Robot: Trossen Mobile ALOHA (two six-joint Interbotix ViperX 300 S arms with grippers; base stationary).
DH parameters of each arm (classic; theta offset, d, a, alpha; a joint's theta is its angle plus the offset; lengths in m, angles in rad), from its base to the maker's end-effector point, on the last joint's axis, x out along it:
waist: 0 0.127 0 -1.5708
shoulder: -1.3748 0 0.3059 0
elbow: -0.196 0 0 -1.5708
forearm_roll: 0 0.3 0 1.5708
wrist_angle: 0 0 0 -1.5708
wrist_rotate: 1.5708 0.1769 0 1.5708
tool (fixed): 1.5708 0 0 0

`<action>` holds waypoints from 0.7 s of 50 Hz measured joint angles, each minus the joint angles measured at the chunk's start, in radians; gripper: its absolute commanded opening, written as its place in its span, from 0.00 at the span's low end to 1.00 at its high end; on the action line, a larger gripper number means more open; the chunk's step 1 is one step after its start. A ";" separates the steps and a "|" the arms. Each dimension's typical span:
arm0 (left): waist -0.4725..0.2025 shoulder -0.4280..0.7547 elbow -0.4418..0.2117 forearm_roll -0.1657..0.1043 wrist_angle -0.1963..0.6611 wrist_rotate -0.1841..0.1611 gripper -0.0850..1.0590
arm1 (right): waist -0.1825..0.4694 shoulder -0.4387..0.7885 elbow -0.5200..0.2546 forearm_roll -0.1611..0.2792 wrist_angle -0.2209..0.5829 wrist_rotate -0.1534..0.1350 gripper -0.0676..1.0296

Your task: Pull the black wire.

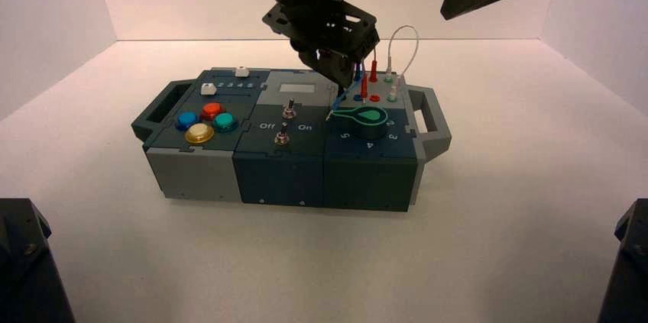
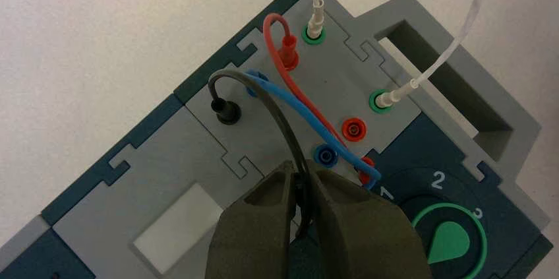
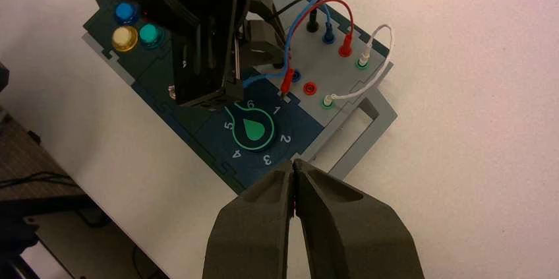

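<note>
Pale table (image 1: 520, 185), bright walls beyond; on it, one multi-panel box (image 1: 279, 178).

Item: black wire (image 2: 272, 109), thin, arched. Location: pinched between the jaws of the left gripper (image 2: 300, 168), over the grey socket panel (image 2: 303, 94). Long axis: from the jaws the lead runs out past their tips and curves over to its black plug (image 2: 227, 111), seated ahead of them and off to one side. Other end: by the jaws, partly covered; whether it is free cannot be told.

Nearer arm: left. Next move, as judged: draw that seated plug out along its own axis; a sideways haul may only bend the lead. Neighbour: blue lead (image 2: 296, 104), crossing close beside the jaws; could snag.

Right gripper (image 3: 294, 165): idle, well apart from the wire, jaws closed together on nothing.

Lettering: numerals 1 to 6 ringing the green-marked knob (image 3: 254, 129), near the left jaws. Brands: none legible.
</note>
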 measured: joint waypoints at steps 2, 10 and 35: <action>0.000 -0.006 0.000 0.003 0.000 0.000 0.05 | 0.000 0.000 0.000 0.000 0.002 0.000 0.04; 0.005 -0.035 0.000 0.017 0.000 0.000 0.05 | 0.000 0.002 -0.002 0.000 0.002 0.000 0.04; 0.006 -0.097 0.000 0.034 0.035 0.000 0.05 | 0.000 0.000 0.000 0.000 0.000 0.000 0.04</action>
